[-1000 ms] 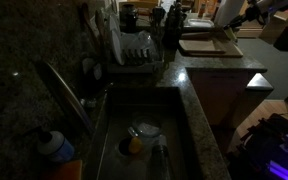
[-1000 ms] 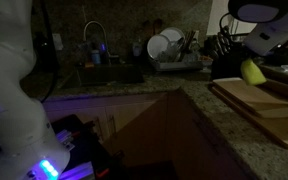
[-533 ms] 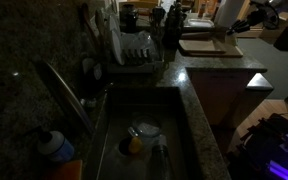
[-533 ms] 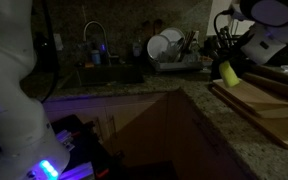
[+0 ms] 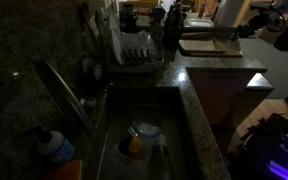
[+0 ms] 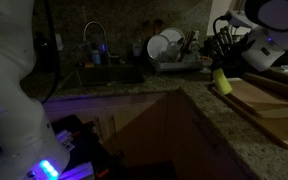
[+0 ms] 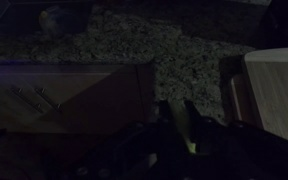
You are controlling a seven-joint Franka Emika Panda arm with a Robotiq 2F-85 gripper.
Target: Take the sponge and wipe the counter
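My gripper (image 6: pixel 224 72) is shut on the yellow-green sponge (image 6: pixel 222 81) and holds it well above the dark speckled granite counter (image 6: pixel 199 98), at the near corner of the pale cutting boards. In the wrist view the sponge (image 7: pixel 179 125) shows as a thin pale strip between the two dark fingers (image 7: pixel 166 112), over the counter (image 7: pixel 134 45). In an exterior view the gripper (image 5: pixel 246 30) sits at the far right, dim, and the sponge is hard to make out there.
Stacked pale cutting boards (image 6: pixel 269 100) lie right of the gripper. A dish rack with plates (image 6: pixel 169 50) and a knife block (image 6: pixel 224 48) stand behind. The sink (image 5: pixel 144 140) holds a dish and an orange-yellow lump (image 5: pixel 134 145). The counter's edge (image 7: pixel 94 68) drops to wooden cabinets.
The gripper has moved left and down with the sponge, from over the cutting boards to above the bare counter beside them.
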